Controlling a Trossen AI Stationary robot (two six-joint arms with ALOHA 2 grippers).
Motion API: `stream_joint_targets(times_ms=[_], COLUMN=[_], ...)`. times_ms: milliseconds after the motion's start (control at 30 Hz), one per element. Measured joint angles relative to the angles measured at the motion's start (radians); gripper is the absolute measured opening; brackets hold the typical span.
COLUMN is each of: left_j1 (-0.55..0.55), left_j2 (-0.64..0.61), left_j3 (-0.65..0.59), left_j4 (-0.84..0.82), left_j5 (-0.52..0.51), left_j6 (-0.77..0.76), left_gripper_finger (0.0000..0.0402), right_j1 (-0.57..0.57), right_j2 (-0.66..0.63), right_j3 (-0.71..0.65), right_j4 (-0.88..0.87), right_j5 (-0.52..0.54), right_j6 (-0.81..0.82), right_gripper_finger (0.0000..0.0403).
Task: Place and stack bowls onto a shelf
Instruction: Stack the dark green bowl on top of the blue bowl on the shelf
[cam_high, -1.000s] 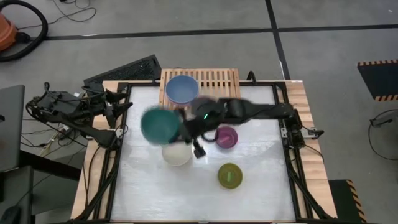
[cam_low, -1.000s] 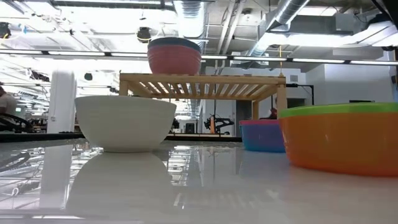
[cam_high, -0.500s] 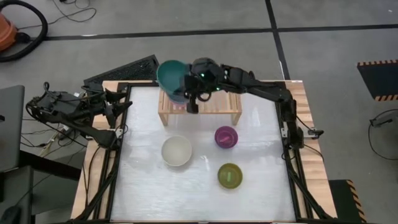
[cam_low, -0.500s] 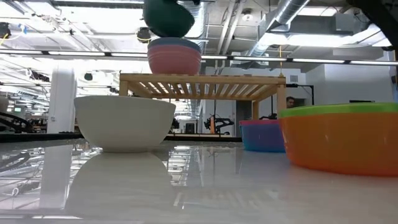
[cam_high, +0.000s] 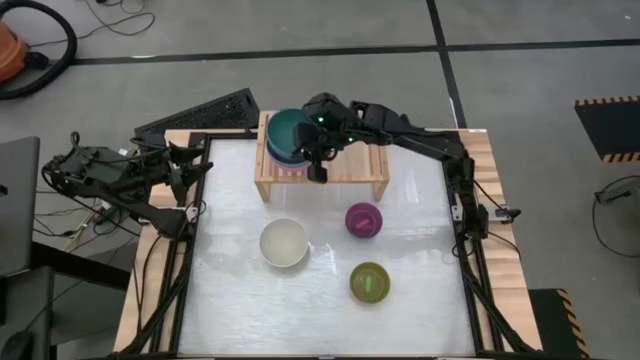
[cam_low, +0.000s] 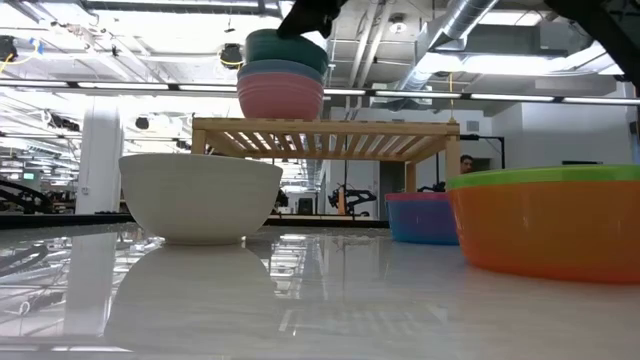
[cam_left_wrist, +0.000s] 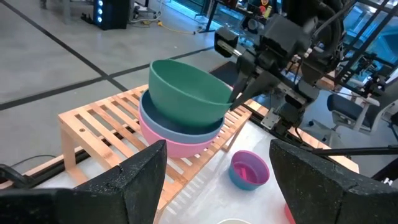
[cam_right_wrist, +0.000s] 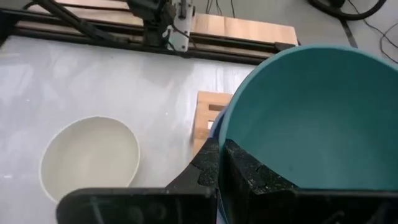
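White glossy worktop (cam_high: 320, 300) in a black frame, grey floor around it, open workshop ceiling with ducts behind in the low view. Teal bowl (cam_high: 290, 132) sits tilted on top of the stack at the left end of the shelf (cam_high: 350, 160), upper centre of the high frame; under it a blue-grey bowl (cam_left_wrist: 180, 124) nested in a pink bowl (cam_left_wrist: 180, 144), clear in the left wrist view. Right gripper (cam_high: 318, 140) is at the teal bowl's rim, jaws pressed together, pinching the rim wall; right wrist view shows one finger inside the bowl and one outside. Shelf is a light-wood slatted rack standing on the far edge of the worktop, rest of its top bare. On the worktop below it: cream-white bowl (cam_high: 284, 243) left of centre, purple bowl (cam_high: 364, 219) right of centre just in front of the shelf, olive-green bowl (cam_high: 370, 283) lower right of centre; all three well apart from each other. Low view shows the olive-green one nested in an orange-red bowl (cam_low: 550, 235), and a cyan bowl (cam_low: 420, 222) under the purple one. Left gripper (cam_high: 195, 168) parked at the left edge of the worktop, upper left of the frame, jaws spread, nothing between them. Black slatted panel (cam_high: 200, 115) lies off the worktop, upper left.
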Motion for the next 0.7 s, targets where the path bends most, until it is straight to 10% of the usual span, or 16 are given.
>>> stream_joint_targets(times_ms=[700], left_j1=[0.000], left_j2=[0.000], left_j3=[0.000], left_j4=[0.000], left_j5=[0.000], left_j6=[-0.016], left_gripper_finger=[0.0268], right_j1=[-0.002], right_j2=[0.000], right_j3=[0.001], right_j4=[0.003], right_j5=[-0.004], right_j6=[-0.018], right_gripper_finger=[0.0049])
